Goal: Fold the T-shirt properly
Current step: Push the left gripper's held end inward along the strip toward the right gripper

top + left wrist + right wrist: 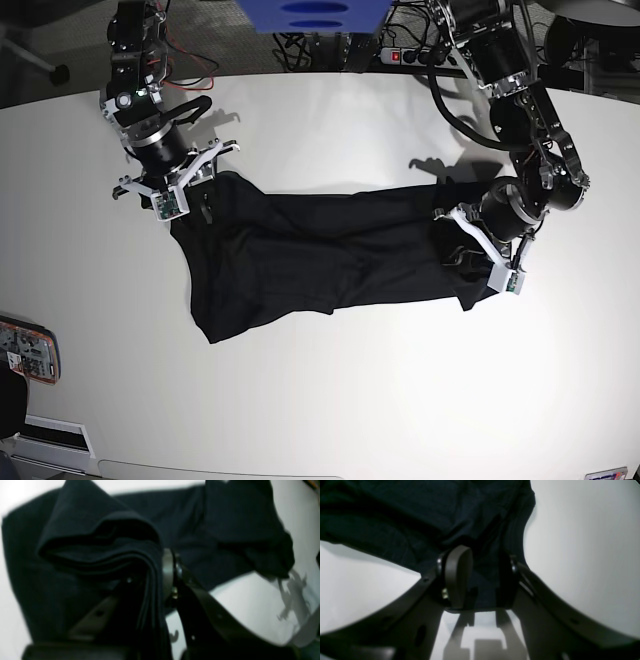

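While the T-shirt point(320, 255) lies stretched out sideways across the middle of the white worktop point(360, 400), we hold it at one end only. Our left gripper point(470, 245) sits at the shirt's 3 o'clock end. In the left wrist view its fingers point(168, 572) are pressed together on a thick bunch of black folds. Our right gripper point(190, 190) sits at the shirt's 10 o'clock corner. In the right wrist view its fingers point(457, 575) stand a little apart with the black cloth below them, so they do not pinch it. A small flat thing point(25, 350) lies at the worktop's 8 o'clock edge.
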